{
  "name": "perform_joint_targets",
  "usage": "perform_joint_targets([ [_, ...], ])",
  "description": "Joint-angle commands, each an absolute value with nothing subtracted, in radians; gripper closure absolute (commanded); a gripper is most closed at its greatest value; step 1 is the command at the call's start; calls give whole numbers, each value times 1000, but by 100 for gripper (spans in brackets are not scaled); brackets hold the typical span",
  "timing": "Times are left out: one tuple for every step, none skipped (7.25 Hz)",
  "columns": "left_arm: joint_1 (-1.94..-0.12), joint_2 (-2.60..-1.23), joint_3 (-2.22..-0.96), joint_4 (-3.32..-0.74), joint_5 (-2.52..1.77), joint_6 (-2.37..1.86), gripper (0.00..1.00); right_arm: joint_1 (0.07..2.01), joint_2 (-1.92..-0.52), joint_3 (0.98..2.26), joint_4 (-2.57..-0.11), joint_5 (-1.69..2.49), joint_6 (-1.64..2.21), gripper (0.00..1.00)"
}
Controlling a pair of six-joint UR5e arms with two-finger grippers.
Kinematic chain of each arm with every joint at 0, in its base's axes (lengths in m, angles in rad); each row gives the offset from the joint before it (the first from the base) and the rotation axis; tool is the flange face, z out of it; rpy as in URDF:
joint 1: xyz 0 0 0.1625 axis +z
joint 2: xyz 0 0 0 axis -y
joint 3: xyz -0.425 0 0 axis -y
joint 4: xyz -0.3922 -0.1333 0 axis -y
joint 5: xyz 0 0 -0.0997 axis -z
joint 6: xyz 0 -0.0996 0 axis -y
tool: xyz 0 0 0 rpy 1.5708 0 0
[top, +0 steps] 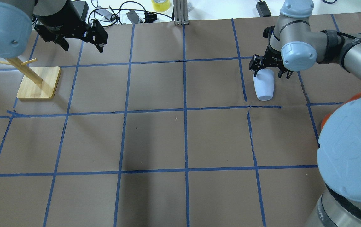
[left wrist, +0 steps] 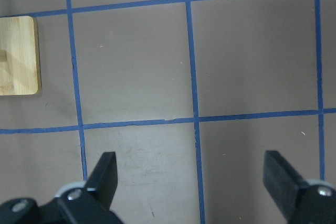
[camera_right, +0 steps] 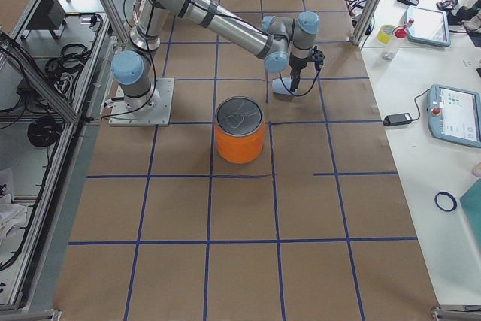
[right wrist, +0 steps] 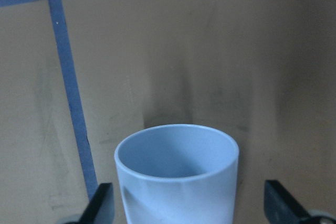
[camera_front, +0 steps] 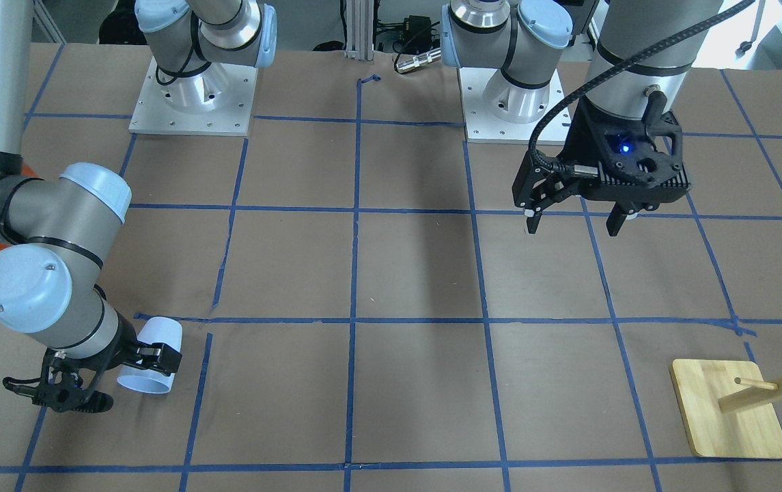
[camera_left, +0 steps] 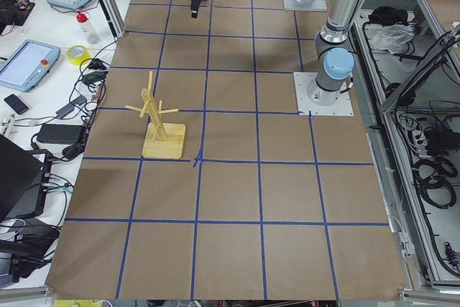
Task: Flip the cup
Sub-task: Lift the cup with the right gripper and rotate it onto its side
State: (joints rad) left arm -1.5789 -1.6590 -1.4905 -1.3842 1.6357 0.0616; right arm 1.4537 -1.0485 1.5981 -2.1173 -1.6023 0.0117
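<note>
lying on side, cup [top: 264, 86] sits within gape of right hand [right wrist: 187, 190]; hand wide open, gripping nothing.

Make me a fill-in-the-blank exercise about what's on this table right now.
The small pale blue plastic cup lies on its ___.
The right gripper straddles it, jaws ___.
The left gripper hovers near the light wooden peg stand, holding ___.
Missing words: side; open; nothing.
</note>
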Motion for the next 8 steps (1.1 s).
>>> perform_joint_targets([
  [-1571, -1660, -1491, -1399, 1635, 72, 0, 1454, -1040, 1606, -2129, -1603, 8, 0],
  [-1572, -1661, -1491, -1399, 1637, 72, 0, 1454, -1039, 1618, -2131, -1601, 5, 1],
  [-1577, -1663, -1493, -1399, 1637, 72, 0, 1454, -1037, 1640, -2169, -1601, 3, 1],
  [-1577, -1661, -1499, -1397, 1632, 72, 0, 1454, -1031, 1663, -2199, -1601, 5, 1],
  [-1577, -1660, -1500, -1396, 1632, 72, 0, 1454, -1023, 1669, -2219, -1601, 5, 0],
  [-1577, -1660, -1500, -1396, 1632, 72, 0, 1454, -1017, 1675, -2221, -1601, 9, 1],
  [-1577, -1660, -1500, -1394, 1631, 72, 0, 1454, -1022, 1675, -2223, -1601, 5, 23],
  [-1577, -1660, -1499, -1387, 1631, 68, 0, 1456, -1026, 1672, -2224, -1601, 2, 62],
])
